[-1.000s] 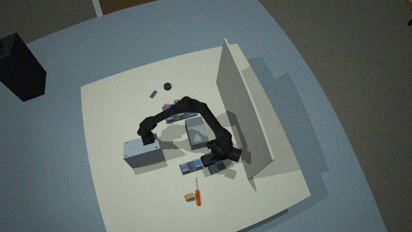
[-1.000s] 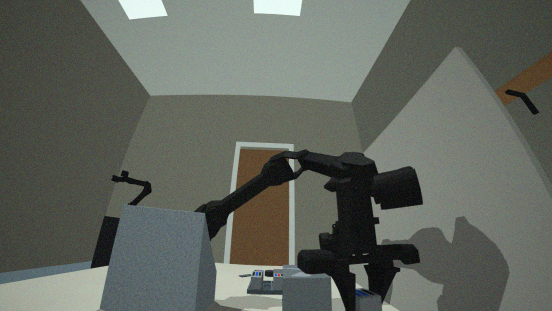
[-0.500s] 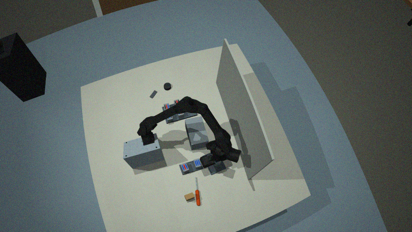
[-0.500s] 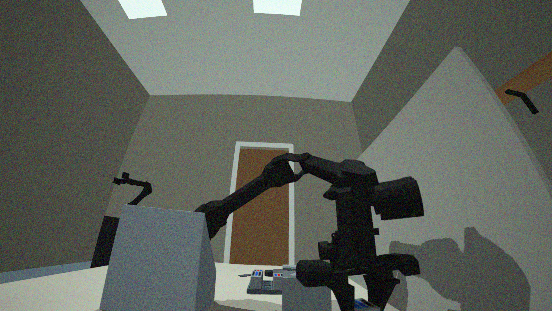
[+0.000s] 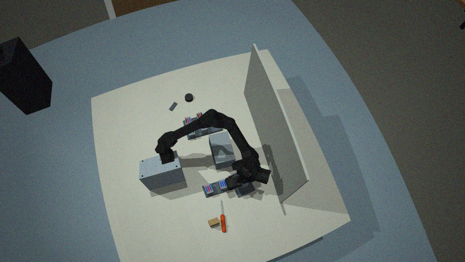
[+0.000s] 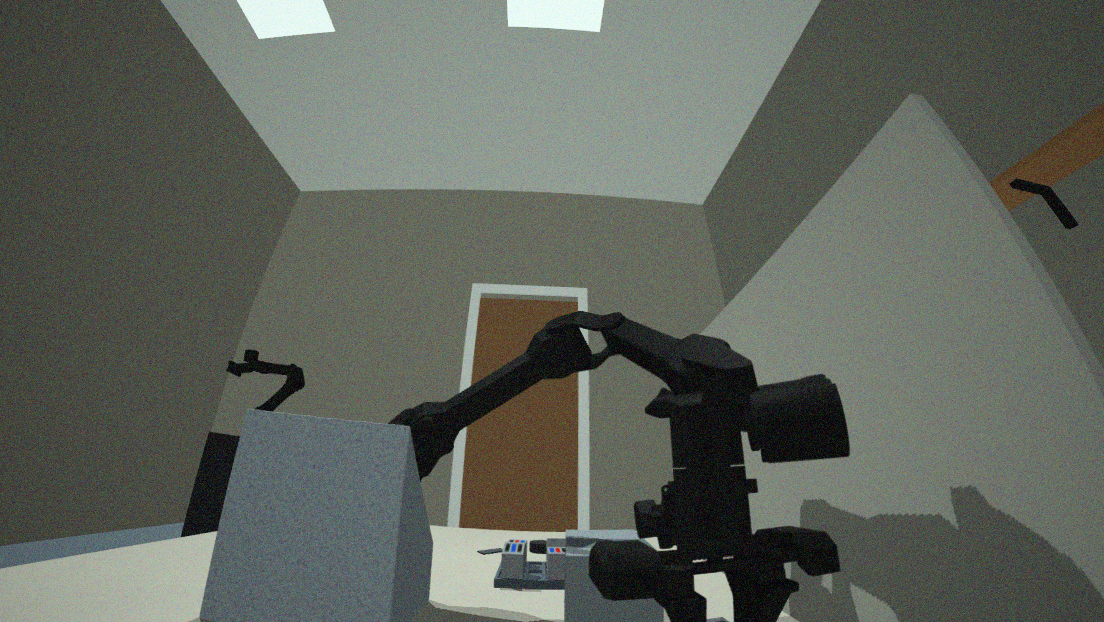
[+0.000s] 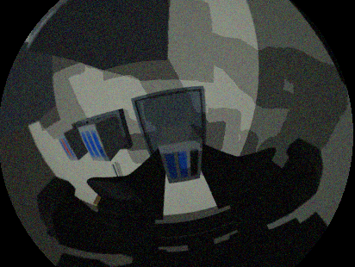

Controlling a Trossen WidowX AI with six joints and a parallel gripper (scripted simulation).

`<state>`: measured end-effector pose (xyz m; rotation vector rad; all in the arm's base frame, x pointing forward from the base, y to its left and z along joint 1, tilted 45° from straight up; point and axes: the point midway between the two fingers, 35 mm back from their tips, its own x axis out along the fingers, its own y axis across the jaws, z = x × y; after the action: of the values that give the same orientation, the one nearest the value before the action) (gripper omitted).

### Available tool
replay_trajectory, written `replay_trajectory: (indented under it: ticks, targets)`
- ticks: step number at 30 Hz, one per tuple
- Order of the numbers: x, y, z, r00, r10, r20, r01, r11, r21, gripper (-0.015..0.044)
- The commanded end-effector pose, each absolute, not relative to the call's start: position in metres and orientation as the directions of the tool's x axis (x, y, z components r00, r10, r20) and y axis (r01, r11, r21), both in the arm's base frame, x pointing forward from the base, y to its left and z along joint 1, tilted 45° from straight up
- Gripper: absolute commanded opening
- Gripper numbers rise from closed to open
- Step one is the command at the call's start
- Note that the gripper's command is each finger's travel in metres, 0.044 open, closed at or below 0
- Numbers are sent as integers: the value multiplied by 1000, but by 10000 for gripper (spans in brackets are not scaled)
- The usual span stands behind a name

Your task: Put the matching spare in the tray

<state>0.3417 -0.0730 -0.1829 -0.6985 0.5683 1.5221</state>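
Note:
My gripper is shut on a spare with blue stripes; the overhead view hides it under the arm. It hangs low by a small dark grey tray; I cannot tell whether the spare touches it. Two more spares, one red and blue, one blue, lie just left of the gripper. The grey mounted unit stands behind. Other striped spares lie beyond it, partly under the arm.
The arm's base sits on a large grey box. A tall grey panel stands close to the right. An orange screwdriver and a tan block lie in front; a black puck lies at the back.

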Motion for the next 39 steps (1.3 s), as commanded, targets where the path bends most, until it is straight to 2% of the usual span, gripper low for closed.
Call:
replay_trajectory:
  ticks: [1, 8, 25, 33, 39]
  targets:
    - [340, -68, -186, -10, 698, -716, -996, -68, -52, 0]
    - [339, -63, -189, -10, 698, -716, -996, -68, -52, 0]
    - [340, -67, -188, -11, 693, -721, -996, -74, -56, 440]
    - [340, -139, -113, -11, 695, -719, -996, -69, -51, 440]
    - [344, -143, -113, 18, 689, -725, -997, -46, -69, 440]
